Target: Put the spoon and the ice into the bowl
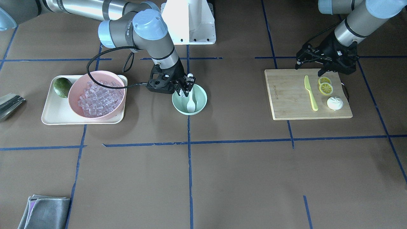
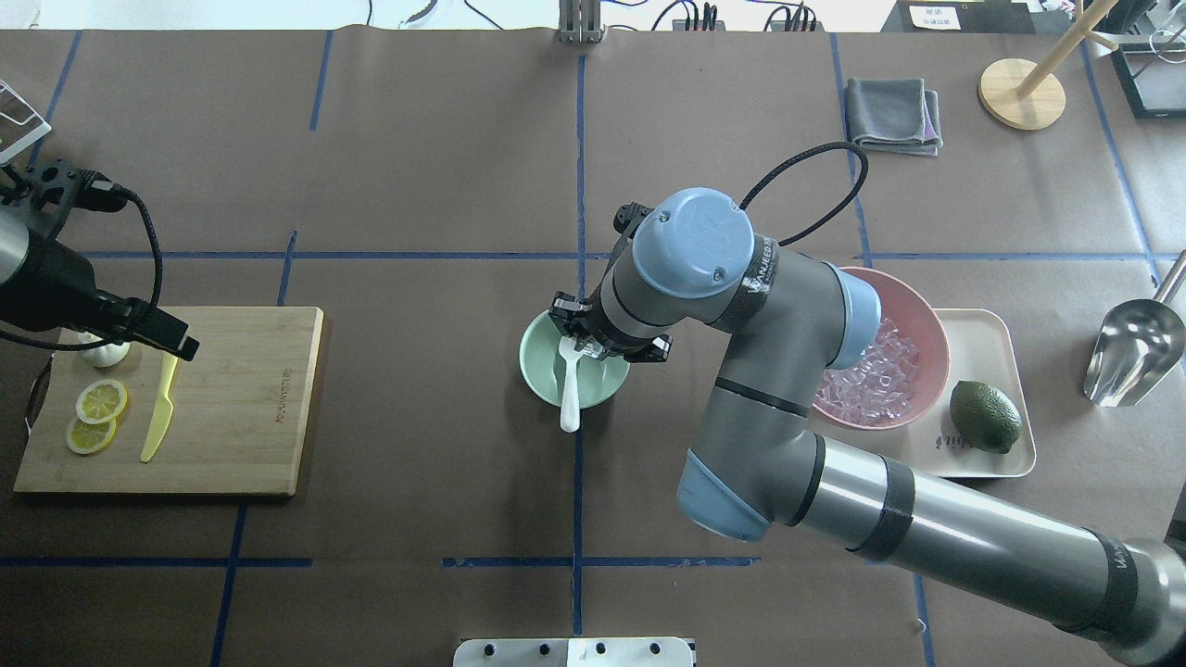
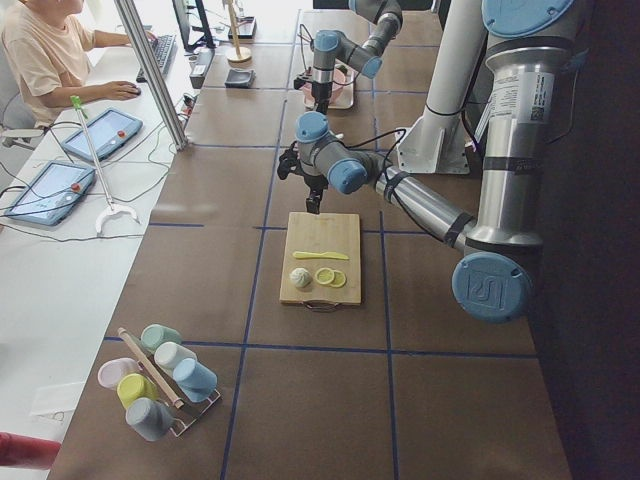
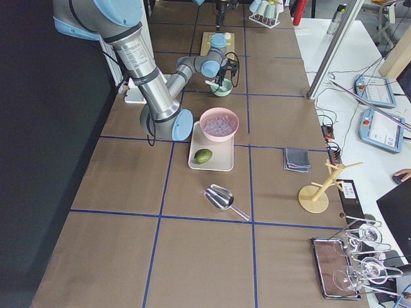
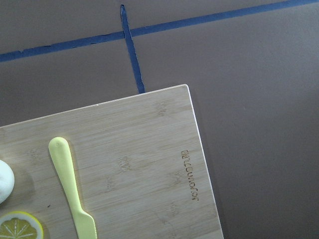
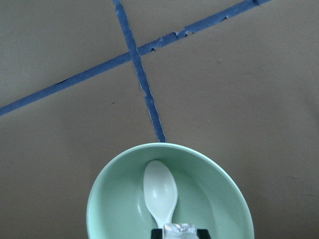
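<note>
The pale mint-green bowl point(image 1: 203, 95) stands mid-table and also shows in the overhead view point(image 2: 533, 357). The white spoon point(image 1: 190, 105) lies in it, scoop on the bottom, handle point(image 2: 569, 389) over the rim towards the robot. My right gripper point(image 1: 186, 90) hangs just over the bowl, shut on a clear ice cube point(image 6: 179, 229) directly above the spoon's handle point(image 6: 160, 191). More ice point(image 1: 100, 97) fills the pink bowl point(image 1: 74, 86). My left gripper point(image 1: 306, 63) hovers open and empty over the far edge of the cutting board.
The cutting board point(image 1: 286, 101) carries a yellow-green knife point(image 1: 310, 92), lemon slices point(image 1: 325, 86) and a white round item point(image 1: 334, 103). The pink bowl and a green fruit point(image 1: 62, 86) sit on a cream tray point(image 1: 51, 111). A metal scoop point(image 2: 1135, 347) and grey cloth point(image 1: 44, 211) lie aside.
</note>
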